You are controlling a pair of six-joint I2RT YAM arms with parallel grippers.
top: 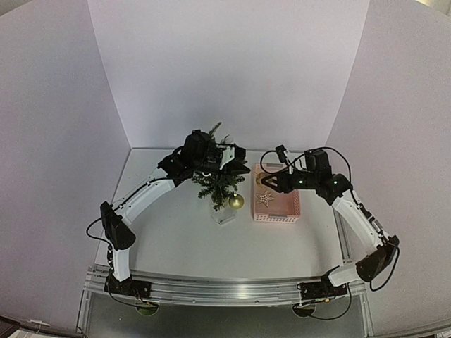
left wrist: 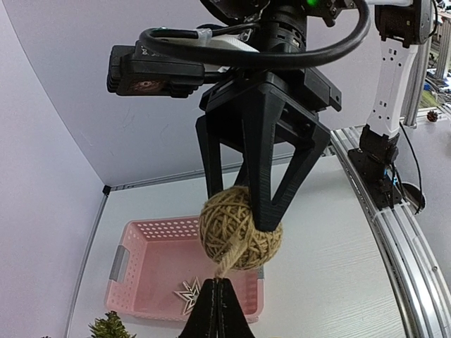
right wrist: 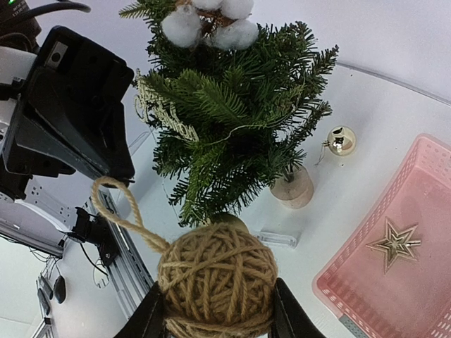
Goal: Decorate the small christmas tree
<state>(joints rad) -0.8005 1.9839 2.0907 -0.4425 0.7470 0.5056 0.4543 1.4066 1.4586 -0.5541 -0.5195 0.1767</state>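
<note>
on the worktop (top: 176, 239) we see the small christmas tree (right wrist: 232, 113) at its middle, a gold bauble (top: 236, 201) near its base and a pink basket (top: 276, 218) just right. farther back, the right gripper (right wrist: 218, 317) has its jaws clamped on a twine ball (right wrist: 215, 282), and the left gripper (left wrist: 220, 296) has its jaws closed on the hanging loop (right wrist: 116, 201).

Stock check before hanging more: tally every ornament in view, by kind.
Twine ball: 1
Gold bauble: 2
Star: 1
Cotton-ball cluster: 1
Pale glitter sprig: 1
Total: 6
</note>
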